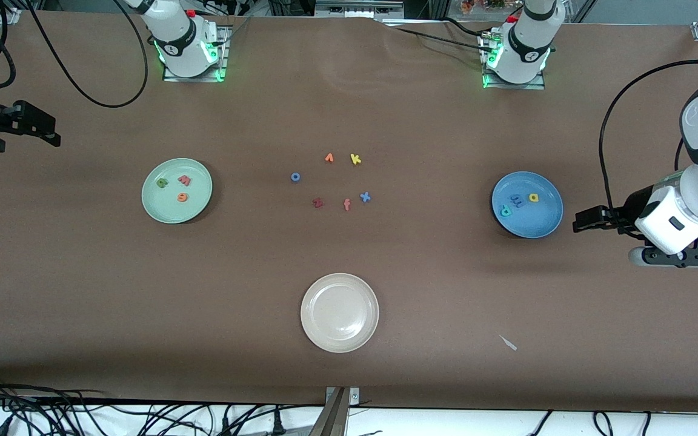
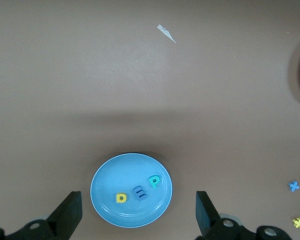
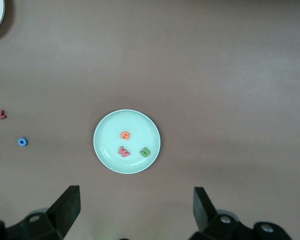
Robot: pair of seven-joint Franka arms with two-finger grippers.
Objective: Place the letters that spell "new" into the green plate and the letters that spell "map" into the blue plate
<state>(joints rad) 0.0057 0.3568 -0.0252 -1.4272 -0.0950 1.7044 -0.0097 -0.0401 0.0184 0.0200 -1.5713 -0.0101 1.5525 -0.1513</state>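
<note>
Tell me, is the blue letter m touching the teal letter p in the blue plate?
No. In the left wrist view the m and the p lie close together in the blue plate; a small gap shows between them.

Clock hours are read in the front view, with twelve toward the robots' bases. Six loose letters ring the table's middle: an unreadable letter (image 1: 329, 158) at twelve, k (image 1: 355, 158) at one, x (image 1: 365, 197) at four, f (image 1: 347, 204) at five, z (image 1: 317, 203) at seven, o (image 1: 295, 177) at nine.

From that ring, the empty plate (image 1: 325, 339) lies at six, nearer the front camera. The right-end plate (image 1: 154, 206) at nine holds n (image 1: 162, 181) at ten, w (image 1: 185, 180) at one, e (image 1: 182, 197) at five. The left-end plate (image 1: 540, 227) at three holds p (image 1: 505, 210) at eight, a (image 1: 534, 197) at one, m (image 1: 517, 200) between them.
</note>
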